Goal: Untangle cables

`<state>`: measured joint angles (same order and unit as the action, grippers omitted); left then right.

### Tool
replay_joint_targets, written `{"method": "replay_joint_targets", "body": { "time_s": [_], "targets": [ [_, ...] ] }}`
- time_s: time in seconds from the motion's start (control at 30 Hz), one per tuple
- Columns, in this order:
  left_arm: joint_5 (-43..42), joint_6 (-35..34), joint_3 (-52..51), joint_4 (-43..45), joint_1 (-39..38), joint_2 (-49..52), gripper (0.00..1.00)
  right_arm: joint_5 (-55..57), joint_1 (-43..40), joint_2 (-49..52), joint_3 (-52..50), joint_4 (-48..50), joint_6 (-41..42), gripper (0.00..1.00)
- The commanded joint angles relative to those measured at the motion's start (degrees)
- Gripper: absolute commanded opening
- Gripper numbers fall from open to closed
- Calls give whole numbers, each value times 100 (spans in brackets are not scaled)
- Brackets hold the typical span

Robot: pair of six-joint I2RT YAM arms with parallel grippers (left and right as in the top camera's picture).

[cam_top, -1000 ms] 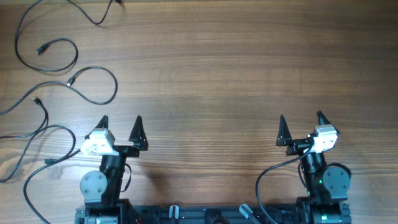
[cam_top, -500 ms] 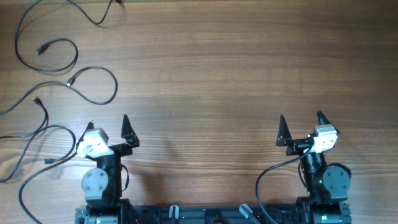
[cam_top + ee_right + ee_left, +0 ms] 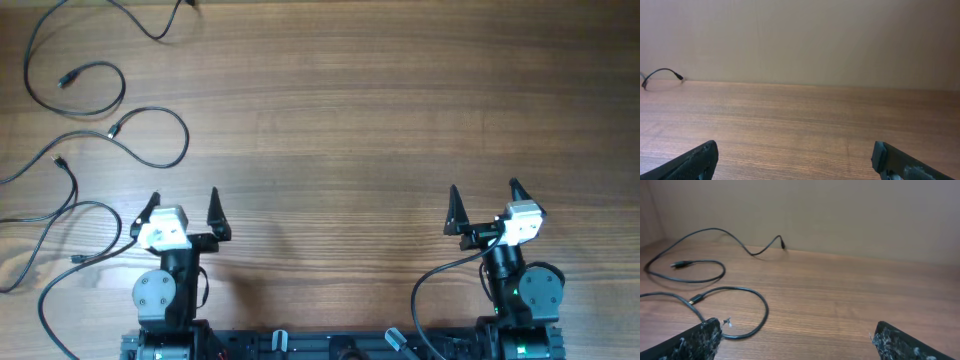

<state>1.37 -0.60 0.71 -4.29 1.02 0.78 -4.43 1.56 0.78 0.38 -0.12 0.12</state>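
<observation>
Several thin black cables lie spread in loose curves over the left part of the wooden table: one along the top left [image 3: 152, 38], a loop under it [image 3: 122, 88], another loop [image 3: 187, 140], and one [image 3: 118, 225] just left of my left gripper. My left gripper [image 3: 183, 200] stands open and empty near the front edge. In the left wrist view the left gripper [image 3: 795, 330] faces the cables; the nearest loop [image 3: 767, 312] curves by the left fingertip [image 3: 707, 332]. My right gripper [image 3: 484, 190] [image 3: 794, 150] is open and empty at the front right, far from the cables.
Thicker black arm cables run by the arm bases along the table's front edge [image 3: 430, 290]. A plain beige wall [image 3: 800, 40] stands behind the table. A far cable end [image 3: 662, 71] shows at the left of the right wrist view.
My left gripper swung to the left, then came part of the way back; it now sits slightly left of where it was. The right arm and the cables have not moved.
</observation>
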Motion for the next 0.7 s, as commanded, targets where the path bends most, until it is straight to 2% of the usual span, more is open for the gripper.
{"method": "replay_joint_targets", "body": {
  "time_s": [0.0,0.67],
  "targets": [
    [-219,188,-37,-24,-28,-61,100,81,-31,-57,-9,11,-9,100],
    [-219,297,-37,-7,-28,-61,100,81,-31,-57,-9,13,-11,100]
  ]
}}
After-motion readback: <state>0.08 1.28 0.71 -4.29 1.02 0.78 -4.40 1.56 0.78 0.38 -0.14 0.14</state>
